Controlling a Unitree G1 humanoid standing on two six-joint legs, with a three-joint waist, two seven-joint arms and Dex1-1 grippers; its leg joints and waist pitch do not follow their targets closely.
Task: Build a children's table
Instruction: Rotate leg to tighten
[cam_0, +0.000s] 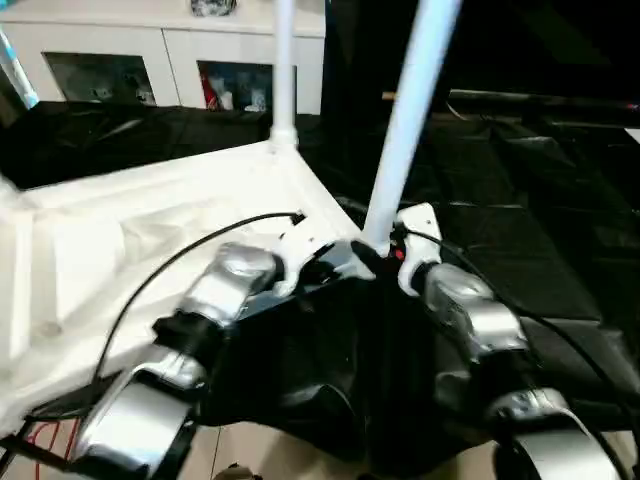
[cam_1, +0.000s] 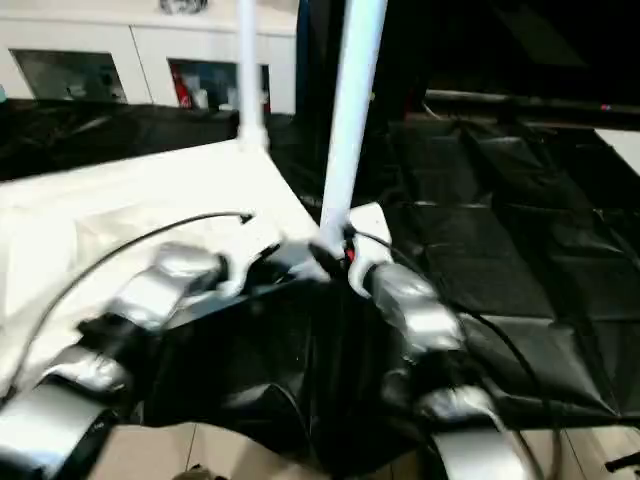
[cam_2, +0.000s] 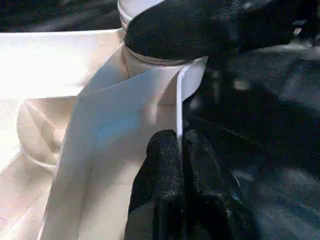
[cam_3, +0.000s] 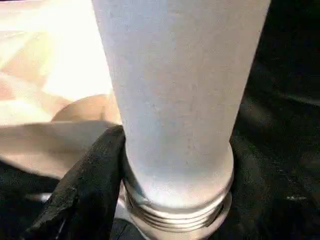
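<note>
From my seat I see a black sheet (cam_0: 520, 250) spread wide over the work surface, creased and folded into panels that catch a dull shine. Along the far side stands a white cabinet (cam_0: 170, 50) with glass doors (cam_0: 100, 78); small coloured objects sit behind the panes, too blurred for me to name. To the right of it the room drops into darkness. Near the bottom edge I can make out a strip of pale floor (cam_0: 290, 450).
</note>
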